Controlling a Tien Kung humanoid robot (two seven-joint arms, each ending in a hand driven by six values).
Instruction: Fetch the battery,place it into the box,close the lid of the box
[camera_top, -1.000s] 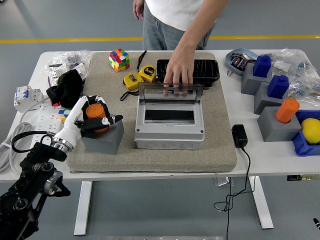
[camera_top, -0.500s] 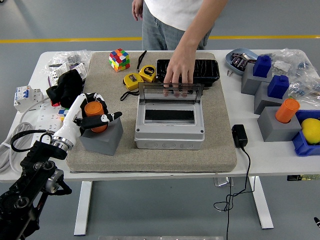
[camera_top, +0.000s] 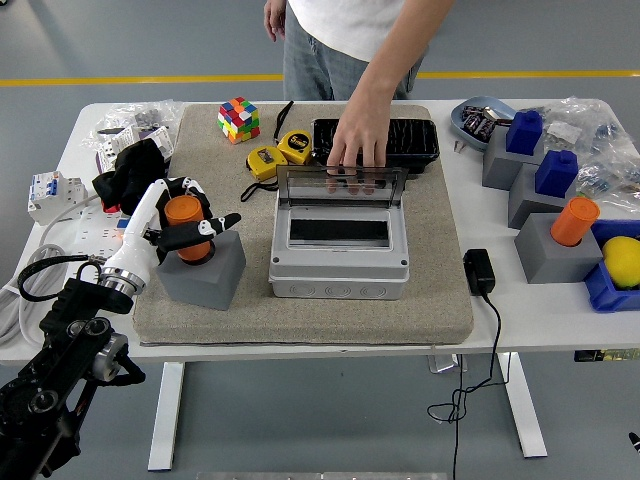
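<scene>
The battery (camera_top: 184, 215) is an orange cylinder standing upright in a grey block holder (camera_top: 207, 273) at the left of the beige mat (camera_top: 440, 300). My left hand (camera_top: 186, 228) is shut on it, black-and-white fingers wrapped around its sides. The grey box (camera_top: 338, 256) sits mid-mat with its clear lid (camera_top: 340, 186) tipped up. A person's hand (camera_top: 355, 148) holds the lid's top edge from the far side. My right hand is out of sight.
A Rubik's cube (camera_top: 238, 119), yellow tape measures (camera_top: 280, 153) and a black tray (camera_top: 405, 140) lie behind the box. A black adapter (camera_top: 479, 271) with cable lies right of the mat. Grey blocks (camera_top: 548, 250) with blue and orange pieces stand at right; a power strip (camera_top: 75, 235) at left.
My left hand has drawn the orange battery up and slightly left, and the grey holder shifted a little left with it. The person's hand stays on the lid.
</scene>
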